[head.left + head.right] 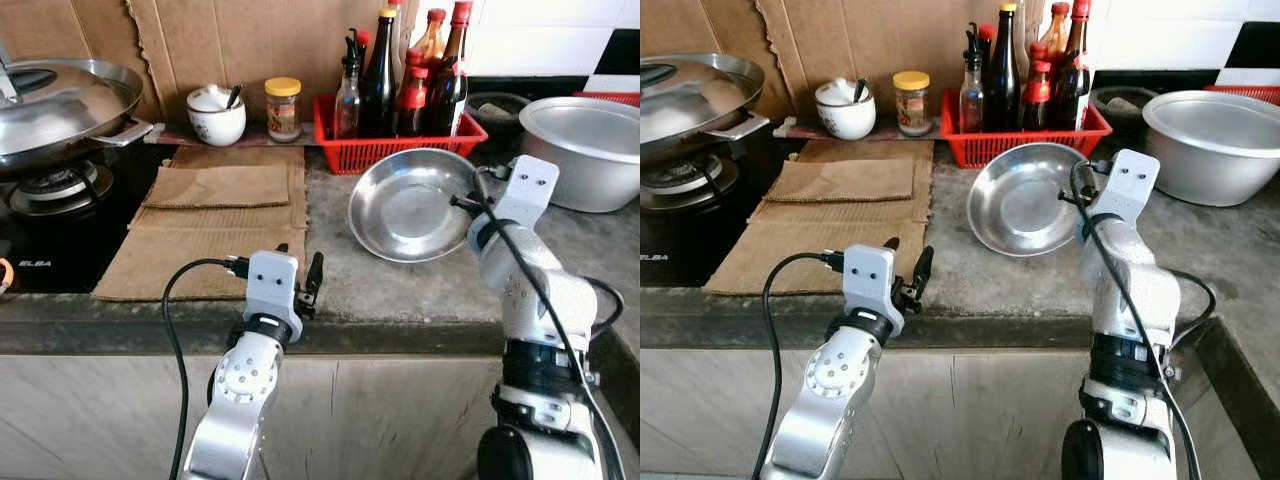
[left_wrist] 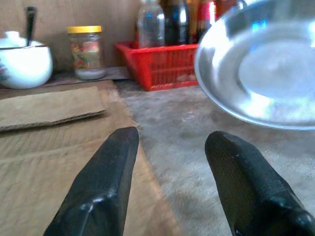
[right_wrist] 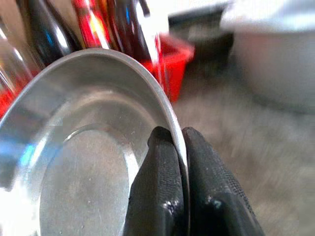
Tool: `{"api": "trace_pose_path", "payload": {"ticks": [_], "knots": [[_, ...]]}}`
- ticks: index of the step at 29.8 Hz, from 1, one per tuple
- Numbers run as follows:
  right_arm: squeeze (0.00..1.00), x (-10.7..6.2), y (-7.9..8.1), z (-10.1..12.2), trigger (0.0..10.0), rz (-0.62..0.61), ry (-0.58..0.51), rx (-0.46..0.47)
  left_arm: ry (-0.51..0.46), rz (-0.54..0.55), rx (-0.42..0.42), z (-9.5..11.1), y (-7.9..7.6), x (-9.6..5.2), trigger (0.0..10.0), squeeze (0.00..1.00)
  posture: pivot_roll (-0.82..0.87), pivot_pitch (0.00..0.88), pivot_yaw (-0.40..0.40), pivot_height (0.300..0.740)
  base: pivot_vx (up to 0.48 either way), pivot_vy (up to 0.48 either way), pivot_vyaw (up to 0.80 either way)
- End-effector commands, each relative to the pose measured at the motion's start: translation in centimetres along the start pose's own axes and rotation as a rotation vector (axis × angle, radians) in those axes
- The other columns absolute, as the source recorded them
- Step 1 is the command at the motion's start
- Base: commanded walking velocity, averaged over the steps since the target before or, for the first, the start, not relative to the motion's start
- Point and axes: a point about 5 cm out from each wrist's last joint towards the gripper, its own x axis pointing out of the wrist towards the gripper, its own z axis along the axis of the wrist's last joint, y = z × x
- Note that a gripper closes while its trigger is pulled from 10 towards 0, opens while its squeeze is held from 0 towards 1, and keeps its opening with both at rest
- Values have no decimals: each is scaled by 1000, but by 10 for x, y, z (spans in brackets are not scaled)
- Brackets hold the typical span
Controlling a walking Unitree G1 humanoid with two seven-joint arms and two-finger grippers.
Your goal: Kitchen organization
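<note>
A shallow steel bowl (image 1: pixel 400 210) is held tilted above the grey counter, in front of the red basket (image 1: pixel 340 150) of sauce bottles. My right gripper (image 3: pixel 178 147) is shut on the steel bowl's right rim, one finger inside and one outside. My left gripper (image 1: pixel 300 275) stands open at the counter's front edge, beside the cardboard sheets (image 1: pixel 220 215), with nothing between its fingers (image 2: pixel 106 182). The steel bowl (image 2: pixel 261 69) hangs ahead of the left gripper's fingers.
A large metal basin (image 1: pixel 585 145) stands at the back right. A wok with lid (image 1: pixel 55 105) sits on the gas stove at the left. A white lidded pot (image 1: pixel 215 112) and a yellow-capped jar (image 1: pixel 283 108) stand by the cardboard-lined wall.
</note>
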Motion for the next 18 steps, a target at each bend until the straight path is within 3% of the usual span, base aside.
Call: {"api": "trace_pose_path", "payload": {"ticks": [1, 3, 9, 15, 18], "knots": [[0, -10, 7, 21, 0, 22, -154, -48, -24, -8, 0, 8, -1, 3, 10000, 0, 18, 5, -29, 740, 0, 0, -781], [0, -17, 11, 21, 0, 26, -203, -125, -28, -8, 2, 8, 0, 4, 10000, 0, 18, 5, -29, 740, 0, 0, -775], [0, -26, 13, 9, 0, 26, -212, -163, -47, -19, 64, 11, 2, 5, 10000, 0, 13, 0, -20, 740, 0, -161, -775], [0, -31, 12, 3, 0, 16, -221, -200, -32, -7, 35, 10, 4, 7, 10000, 0, 9, 9, -16, 740, 0, -449, -775], [0, -32, 12, 1, 0, 10, -222, -205, -17, -5, 9, 8, 5, 8, 10000, 0, 9, 9, -16, 740, 0, 0, -775]]}}
